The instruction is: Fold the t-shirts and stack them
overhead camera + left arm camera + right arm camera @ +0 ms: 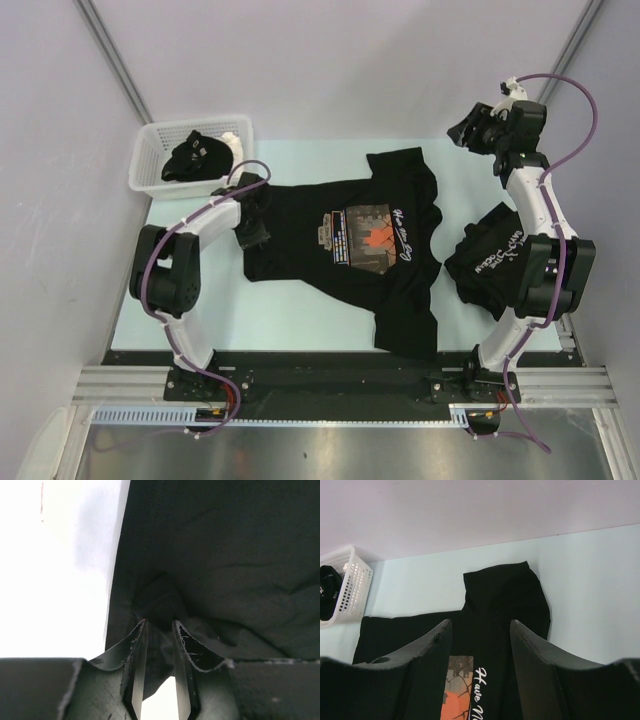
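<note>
A black t-shirt with a reddish-brown chest print and white script lies spread flat across the middle of the table. My left gripper is at its left edge, still slightly open and closing over the black cloth, not yet gripping it. My right gripper is open and empty, held high at the back right, facing that shirt. A second black t-shirt with white lettering lies crumpled at the right, beside the right arm.
A white slotted basket stands at the back left, also in the right wrist view, with a black garment bunched inside. The table's near edge runs along the arm bases.
</note>
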You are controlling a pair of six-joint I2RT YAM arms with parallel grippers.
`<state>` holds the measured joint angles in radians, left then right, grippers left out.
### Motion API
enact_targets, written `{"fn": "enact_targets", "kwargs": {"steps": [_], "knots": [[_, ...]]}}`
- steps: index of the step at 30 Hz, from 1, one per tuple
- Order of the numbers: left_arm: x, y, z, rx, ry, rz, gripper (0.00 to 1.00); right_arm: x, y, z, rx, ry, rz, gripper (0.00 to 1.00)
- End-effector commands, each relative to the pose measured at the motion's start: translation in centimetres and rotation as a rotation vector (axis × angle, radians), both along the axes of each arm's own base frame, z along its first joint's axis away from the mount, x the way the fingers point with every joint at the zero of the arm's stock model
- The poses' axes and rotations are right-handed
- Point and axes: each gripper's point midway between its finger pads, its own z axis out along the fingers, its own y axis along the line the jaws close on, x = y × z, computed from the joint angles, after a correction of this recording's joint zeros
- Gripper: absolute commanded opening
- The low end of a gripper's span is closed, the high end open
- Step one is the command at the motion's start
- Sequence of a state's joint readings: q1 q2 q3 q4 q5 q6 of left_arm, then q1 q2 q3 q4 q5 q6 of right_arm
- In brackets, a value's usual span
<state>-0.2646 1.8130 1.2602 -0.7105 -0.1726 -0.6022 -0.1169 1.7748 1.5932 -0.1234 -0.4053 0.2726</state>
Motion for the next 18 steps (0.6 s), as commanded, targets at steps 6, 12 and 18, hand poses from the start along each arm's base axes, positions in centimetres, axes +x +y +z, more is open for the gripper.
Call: {"fn": "enact_targets", "kwargs": {"steps": [6,12,18], "knots": [[0.7,-1.5,0.7,-0.033,-0.028,-0.039,0.00,-0.1,0.3,2.4,0.007,-0.055,0.009,0.55],[-1.3,-1.7,3.3,-0.041,-0.042,-0.070,0.00,-1.6,0.2,-0.4,0.001,0.081,-0.022,0.57],[-4.8,-0.8,6.6,-0.048,-0.064,-0.094,0.00,-4.6,1.8,-3.8,-0.167,0.265,-0.019,0.66]]}}
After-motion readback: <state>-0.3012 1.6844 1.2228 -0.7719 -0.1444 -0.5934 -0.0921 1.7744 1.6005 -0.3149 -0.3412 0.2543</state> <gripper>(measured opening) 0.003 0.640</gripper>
